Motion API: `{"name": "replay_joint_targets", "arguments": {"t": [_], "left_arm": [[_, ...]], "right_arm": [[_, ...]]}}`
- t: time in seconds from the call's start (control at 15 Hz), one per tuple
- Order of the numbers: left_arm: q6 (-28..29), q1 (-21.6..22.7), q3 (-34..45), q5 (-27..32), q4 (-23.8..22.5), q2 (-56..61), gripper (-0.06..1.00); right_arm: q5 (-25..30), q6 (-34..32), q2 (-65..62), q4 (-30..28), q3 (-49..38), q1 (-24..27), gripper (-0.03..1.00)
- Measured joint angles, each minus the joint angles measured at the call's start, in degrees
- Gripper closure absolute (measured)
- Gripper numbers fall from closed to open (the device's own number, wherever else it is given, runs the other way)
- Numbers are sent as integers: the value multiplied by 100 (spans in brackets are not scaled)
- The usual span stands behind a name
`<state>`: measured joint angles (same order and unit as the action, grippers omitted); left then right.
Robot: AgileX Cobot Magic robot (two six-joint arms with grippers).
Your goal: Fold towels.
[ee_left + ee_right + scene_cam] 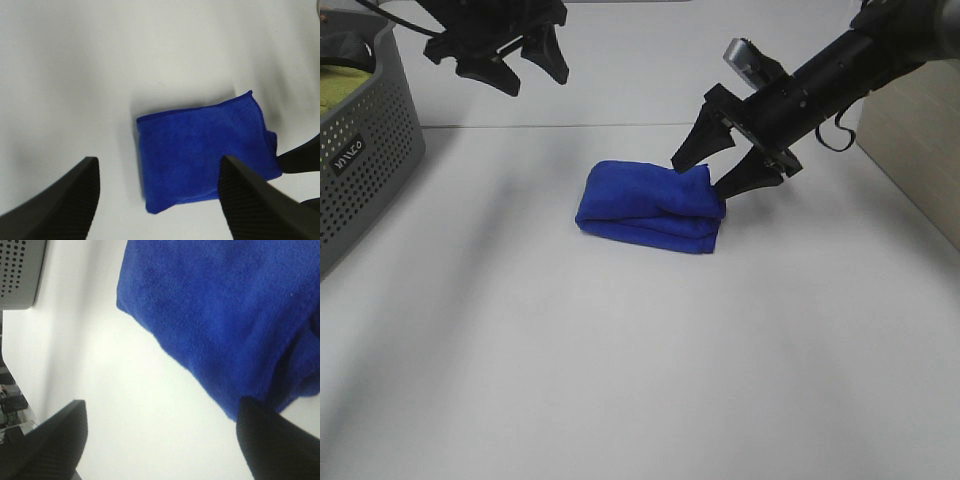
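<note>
Towel [648,207] sits mid-table [620,380], folded into a thick wad, long axis left-right. R gripper [732,165], jaws apart, hangs over its right end, well above it. L gripper [508,55], jaws apart, hangs far-left, well off.

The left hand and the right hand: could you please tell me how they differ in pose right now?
1. The left hand hangs high above the table, well clear of the towel; the right hand is lower, above the towel's right end.
2. The left hand points down at a slant; the right hand reaches in at a bit more of a slant.
Both are open and hold nothing.
</note>
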<state>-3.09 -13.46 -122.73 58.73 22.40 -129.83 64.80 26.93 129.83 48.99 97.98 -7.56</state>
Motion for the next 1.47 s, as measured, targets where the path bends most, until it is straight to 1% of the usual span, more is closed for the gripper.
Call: {"name": "replay_joint_targets", "arguments": {"t": [0.13, 0.27, 0.33, 0.47, 0.6, 0.73, 0.87, 1.0, 1.13, 1.4, 1.47], "left_arm": [[183, 0, 0, 453, -516, 281, 30], [390, 0, 0, 974, -940, 584, 30], [453, 0, 0, 1043, -1071, 710, 30], [510, 0, 109, 1054, -1324, 1106, 30], [533, 0, 573, 1060, -1558, 1782, 30], [607, 0, 1192, 1060, -1707, 2435, 30], [762, 0, 2315, 1060, -1902, 3403, 30], [865, 0, 3478, 1071, -2045, 4366, 30], [900, 0, 4738, 1071, -2103, 5552, 30], [900, 0, 6841, 980, -2137, 7809, 30], [808, 0, 7609, 968, -2137, 8869, 30]], "right_arm": [[298, -407, -430, -739, 0, 0, 18], [418, -842, -917, -1478, 0, 0, 18], [418, -1031, -1163, -1828, 0, 0, 18], [424, -1369, -1770, -2343, -11, 0, 18], [430, -1593, -2447, -2779, -298, 0, 18], [430, -1742, -3260, -3094, -865, 0, 18], [435, -1833, -3885, -3266, -1415, 0, 18], [447, -1851, -4767, -3449, -2309, 0, 18], [453, -1862, -5701, -3564, -3352, 0, 18], [470, -1879, -7500, -3673, -5477, 0, 18], [481, -1885, -8371, -3867, -6291, 0, 18]]}}
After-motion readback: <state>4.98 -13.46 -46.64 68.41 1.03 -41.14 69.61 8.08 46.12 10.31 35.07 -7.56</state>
